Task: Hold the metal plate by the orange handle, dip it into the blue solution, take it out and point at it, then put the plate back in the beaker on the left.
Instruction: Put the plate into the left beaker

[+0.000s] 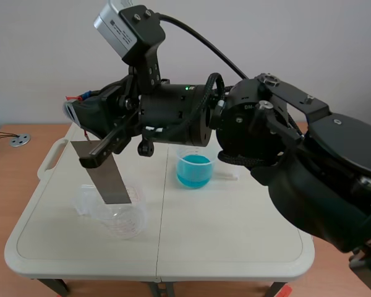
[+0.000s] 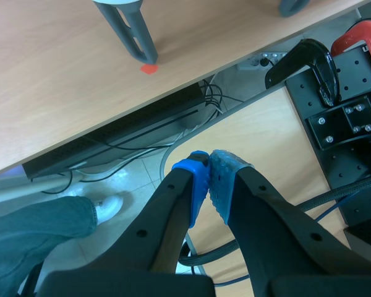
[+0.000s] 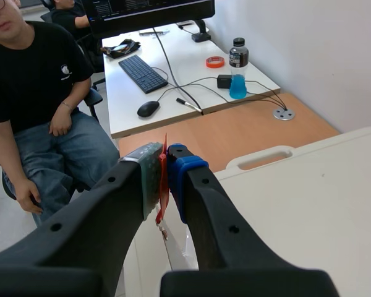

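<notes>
Item: metal plate [image 1: 108, 176]. I judge it thin, stiff, light, slick once wet. Hold: orange handle [image 3: 163, 182], pinched in my right claw [image 3: 162, 162]. Spare: my left claw [image 2: 209, 176], closed, empty.

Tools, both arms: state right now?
Left tool: closed, empty.
Right tool: closed on the metal plate's orange handle.

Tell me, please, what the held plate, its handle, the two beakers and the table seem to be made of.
Plate: thin grey sheet with a dull sheen, likely metal. Handle: thin orange-red strip, probably plastic or tape; unclear. Left beaker and blue-solution beaker: see-through, clear plastic or glass. Table: matte cream top with a moulded grip slot, likely plastic.
</notes>
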Available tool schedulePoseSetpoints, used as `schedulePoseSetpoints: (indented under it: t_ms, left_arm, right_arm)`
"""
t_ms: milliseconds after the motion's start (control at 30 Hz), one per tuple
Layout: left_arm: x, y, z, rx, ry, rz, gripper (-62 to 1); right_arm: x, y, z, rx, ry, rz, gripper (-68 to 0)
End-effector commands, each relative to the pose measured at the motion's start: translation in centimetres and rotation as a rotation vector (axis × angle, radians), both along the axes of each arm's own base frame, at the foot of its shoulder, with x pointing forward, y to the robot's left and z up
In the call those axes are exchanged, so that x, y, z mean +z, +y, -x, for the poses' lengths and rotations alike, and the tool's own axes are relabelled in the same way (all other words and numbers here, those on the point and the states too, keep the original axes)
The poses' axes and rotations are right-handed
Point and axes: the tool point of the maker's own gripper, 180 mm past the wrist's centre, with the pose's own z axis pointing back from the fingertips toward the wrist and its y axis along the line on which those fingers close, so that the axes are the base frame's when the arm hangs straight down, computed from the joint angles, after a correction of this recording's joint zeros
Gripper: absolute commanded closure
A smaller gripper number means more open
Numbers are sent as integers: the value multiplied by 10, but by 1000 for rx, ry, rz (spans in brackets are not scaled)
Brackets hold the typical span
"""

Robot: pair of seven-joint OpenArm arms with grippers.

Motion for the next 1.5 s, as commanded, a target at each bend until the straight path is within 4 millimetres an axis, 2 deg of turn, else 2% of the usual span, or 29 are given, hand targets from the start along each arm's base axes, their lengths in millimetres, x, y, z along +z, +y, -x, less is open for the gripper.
schedulePoseSetpoints:
  t_ms: [0,367,667,900,1167,1467]
  left_arm:
    - [3,-2,-3,-5,-13,11,-19]
    - [3,-2,-3,-5,-13,11,-19]
    - [3,-2,-5,-4,-20,11,-19]
    - [4,0,-6,6,-25,5,-19]
    - [5,11,-11,37,-52,-52,-19]
    - [5,11,-11,36,-51,-52,-19]
  right_arm:
    - [7,0,-6,-20,3,-37,-15]
    - [-17,-5,-17,-62,91,-54,-15]
    - [-40,-1,-8,-69,178,-49,-15]
    - [-47,2,1,-67,223,-64,-15]
    - [-50,2,1,-66,207,-42,-15]
    - [-51,2,1,-66,195,-28,-15]
